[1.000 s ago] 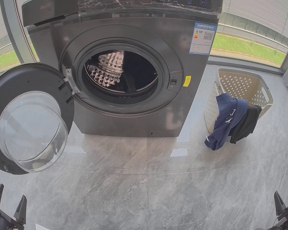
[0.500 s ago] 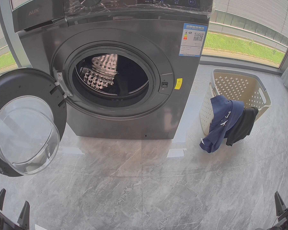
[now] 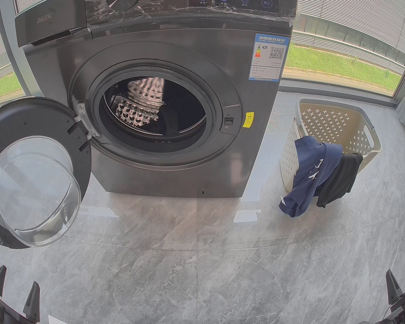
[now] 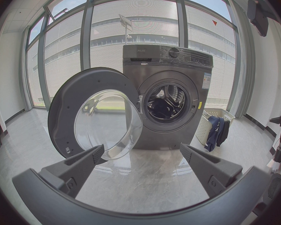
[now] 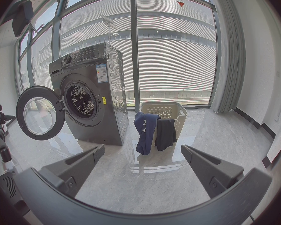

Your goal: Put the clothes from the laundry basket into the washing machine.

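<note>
washer (image 4: 171,100) at 12 o'clock, door (image 4: 93,113) opened | basket (image 4: 205,128) at 2 o'clock, clothes (image 4: 216,132) draped over rim | left gripper (image 4: 141,147) spread

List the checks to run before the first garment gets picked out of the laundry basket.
1. Washing machine door swung wide open: ok.
2. Drum opening unobstructed: ok.
3. Blue garment and black garment draped over the near rim of the laundry basket, exposed for a grasp: ok.
4. Right tool open and holding nothing: ok.
5. Left tool open and holding nothing: ok.
6. More clothes at the bottom of the laundry basket: cannot tell.
</note>
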